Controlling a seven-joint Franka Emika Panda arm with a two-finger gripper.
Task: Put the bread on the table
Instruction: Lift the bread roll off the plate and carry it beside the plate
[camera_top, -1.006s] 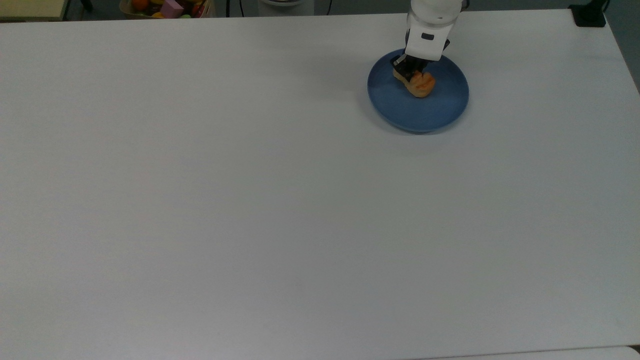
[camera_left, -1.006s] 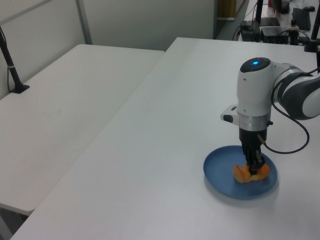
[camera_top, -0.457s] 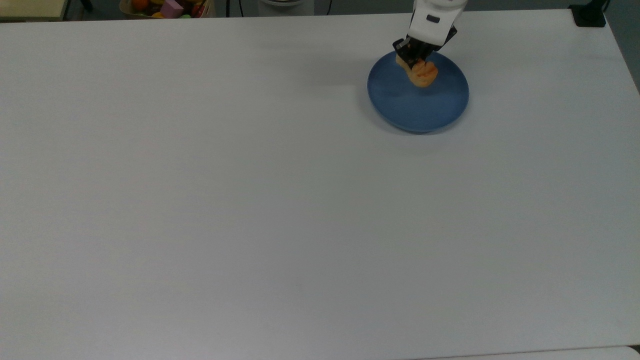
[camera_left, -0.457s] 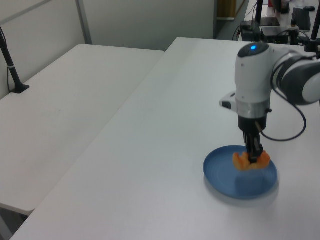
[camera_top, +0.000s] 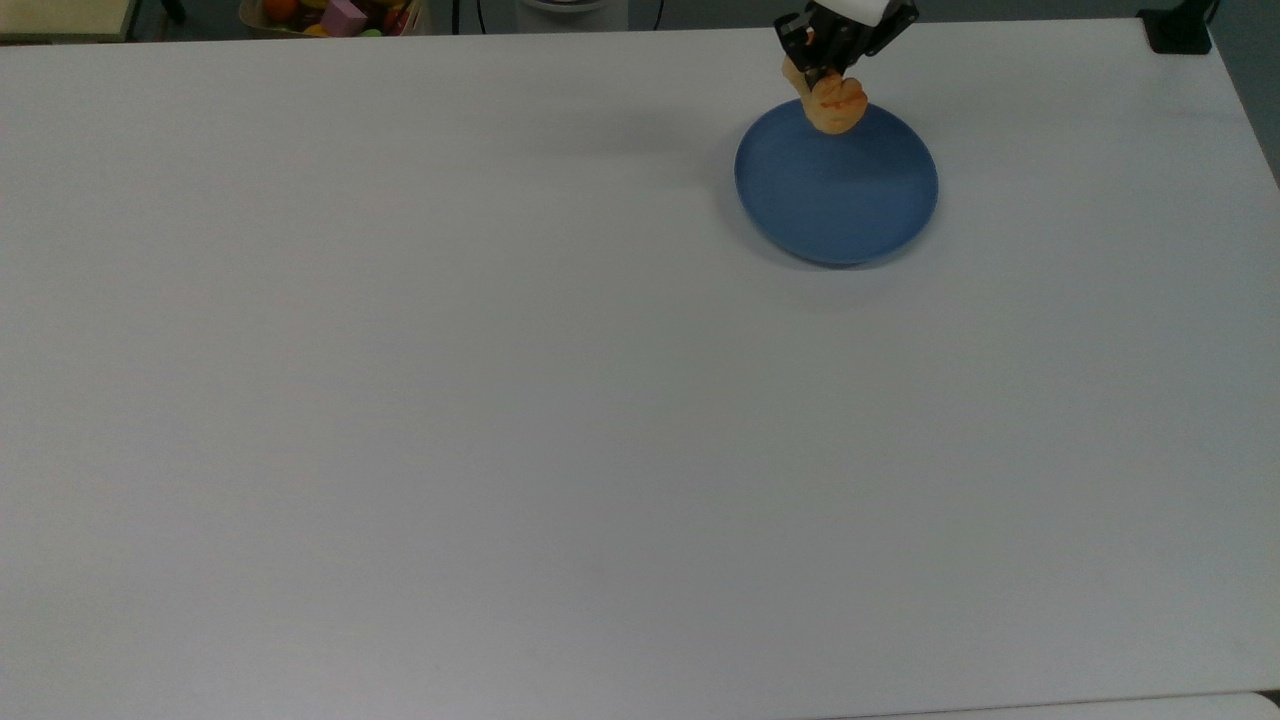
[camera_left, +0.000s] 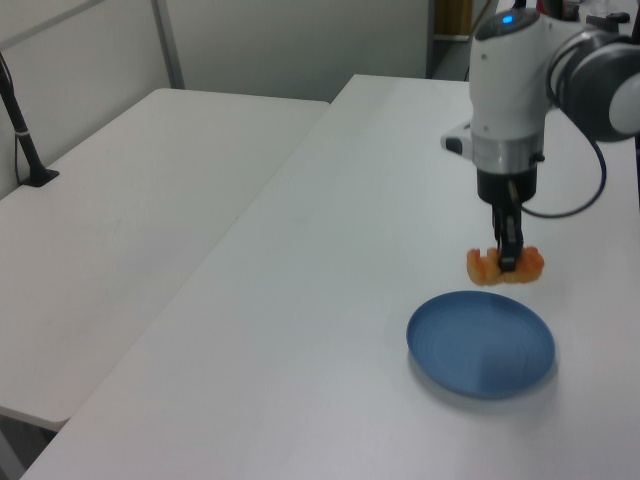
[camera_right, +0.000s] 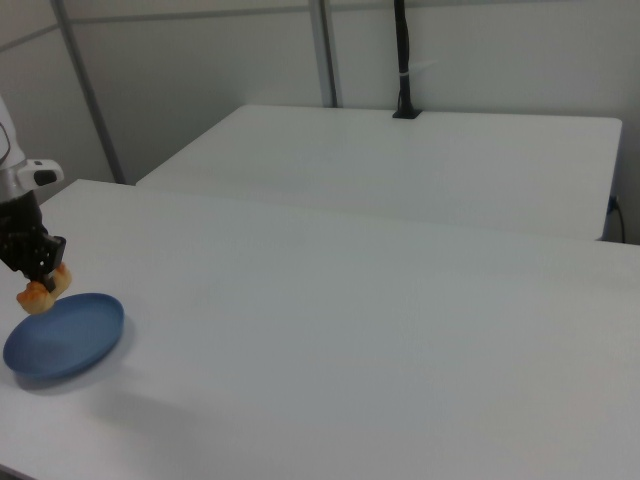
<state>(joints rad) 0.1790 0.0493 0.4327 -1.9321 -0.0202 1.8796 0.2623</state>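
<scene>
My gripper (camera_top: 822, 70) (camera_left: 507, 258) (camera_right: 42, 272) is shut on the bread (camera_top: 836, 104) (camera_left: 504, 266) (camera_right: 40, 292), a small golden-orange roll that hangs in the air well above the blue plate (camera_top: 836, 190) (camera_left: 480, 343) (camera_right: 62, 335). In the top view the bread shows over the plate's far rim. The plate has nothing on it. It sits on the white table (camera_top: 500, 400) (camera_left: 330, 300) (camera_right: 380, 340), near the far right in the top view.
A second white table (camera_left: 120, 220) (camera_right: 400, 160) adjoins this one. A bin of colourful toys (camera_top: 335, 14) stands beyond the far edge in the top view, and a black clamp (camera_top: 1178, 28) sits at the far right corner.
The gripper has risen off the plate with the bread held in it, lifting the roll from the plate's surface to well above it. The plate has stayed where it was.
</scene>
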